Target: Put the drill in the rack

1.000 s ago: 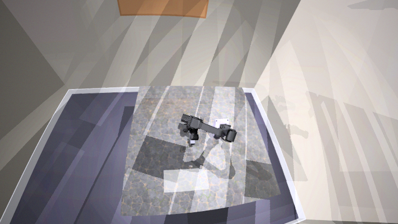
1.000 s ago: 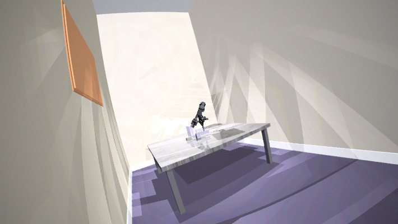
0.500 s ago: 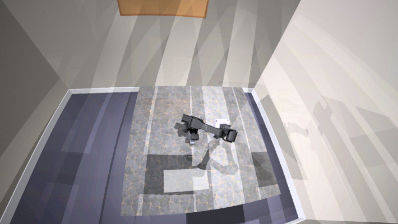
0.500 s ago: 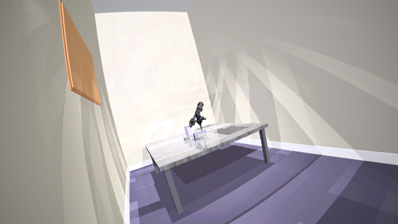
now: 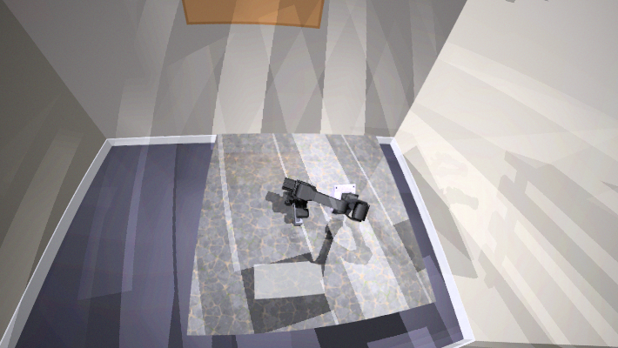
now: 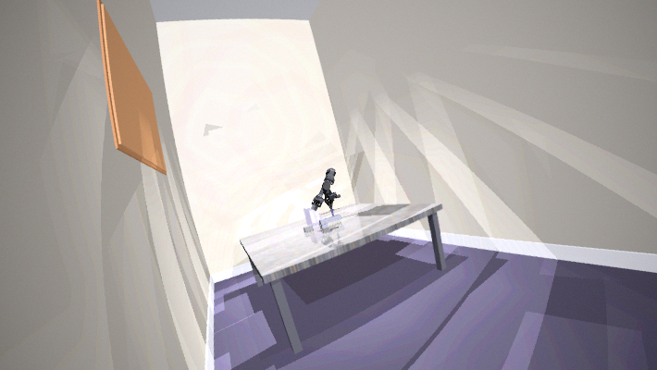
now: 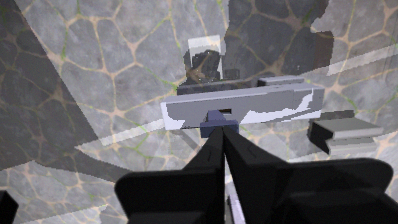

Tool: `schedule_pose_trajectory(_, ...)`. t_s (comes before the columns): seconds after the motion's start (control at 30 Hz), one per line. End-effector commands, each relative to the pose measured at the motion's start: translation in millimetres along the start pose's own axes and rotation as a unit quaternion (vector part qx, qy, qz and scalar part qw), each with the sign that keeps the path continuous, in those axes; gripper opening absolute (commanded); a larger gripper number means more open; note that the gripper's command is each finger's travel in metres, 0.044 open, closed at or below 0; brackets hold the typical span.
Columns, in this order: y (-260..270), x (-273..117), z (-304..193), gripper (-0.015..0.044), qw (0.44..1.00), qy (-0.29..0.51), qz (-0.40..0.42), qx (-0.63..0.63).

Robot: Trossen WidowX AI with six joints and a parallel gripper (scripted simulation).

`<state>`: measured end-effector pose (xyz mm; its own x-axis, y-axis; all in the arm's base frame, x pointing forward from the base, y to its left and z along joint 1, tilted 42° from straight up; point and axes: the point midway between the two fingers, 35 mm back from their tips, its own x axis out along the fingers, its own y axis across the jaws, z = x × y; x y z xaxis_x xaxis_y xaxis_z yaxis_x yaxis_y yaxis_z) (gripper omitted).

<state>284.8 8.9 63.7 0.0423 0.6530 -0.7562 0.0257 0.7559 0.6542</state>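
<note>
My gripper (image 7: 221, 131) (image 6: 331, 210) is shut and empty, pointing down. In the wrist view its fingertips are at a small dark blue piece (image 7: 212, 128), apparently the key, on the near side of a long grey block (image 7: 280, 106). I cannot tell whether they touch it. The block has a small dark slot in its face and also shows in the exterior view (image 6: 331, 224). A grey grooved piece (image 7: 352, 128), apparently the rack, stands right of the block. A pale narrow strip (image 7: 235, 205) shows behind the fingers; whether it is the drill cannot be told.
A smaller grey part (image 7: 282, 81) adjoins the block's far side. The arm's white base plate (image 5: 345, 189) is on the stone-patterned table (image 5: 244, 174), right of the gripper. Hard shadows and bright patches cross the table.
</note>
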Motion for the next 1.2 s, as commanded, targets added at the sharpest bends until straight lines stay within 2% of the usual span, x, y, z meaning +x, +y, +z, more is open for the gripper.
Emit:
schedule_pose_trajectory(0.0,5,18,-6,0.0,1.0,0.022,0.008,-0.005)
schedule_pose_trajectory(0.77,7,31,-6,0.0,1.0,0.022,0.008,-0.005)
schedule_pose_trajectory(0.9,4,11,-1,0.0105,1.0,0.022,0.006,-0.005)
schedule_pose_trajectory(1.07,-1,-41,3,0.0236,1.0,0.023,0.006,-0.005)
schedule_pose_trajectory(1.17,-1,-49,3,0.0315,1.0,0.023,0.006,-0.005)
